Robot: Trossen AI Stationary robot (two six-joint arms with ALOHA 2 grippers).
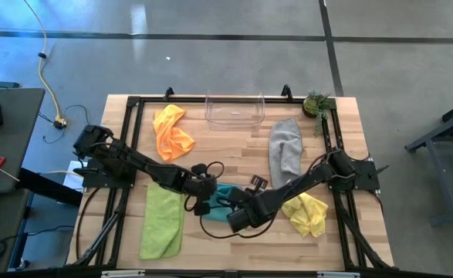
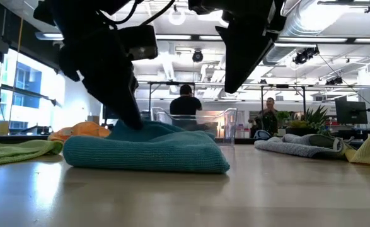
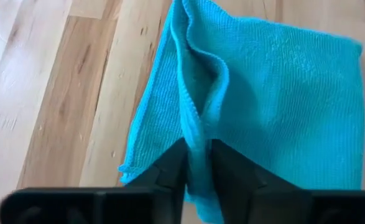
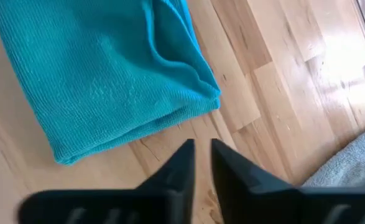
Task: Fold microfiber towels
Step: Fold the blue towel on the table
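Currently only the teal towel (image 3: 275, 93) is folded, pinched by the left tool (image 3: 198, 163); right tool (image 4: 202, 163) nearly closed, empty; four towels remain.

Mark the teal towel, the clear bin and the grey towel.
teal towel (image 1: 228, 194), high view, strip visible between the arms.
clear bin (image 1: 234, 110), high view, its floor.
grey towel (image 1: 285, 148), high view, middle of the cloth.

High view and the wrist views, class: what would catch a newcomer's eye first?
Both dark arms meet over the teal towel, folded at the table's near middle. The left gripper pinches its edge between nearly shut jaws; the right gripper hangs just off it, holding nothing. Around lie orange, grey, yellow and lime green towels.
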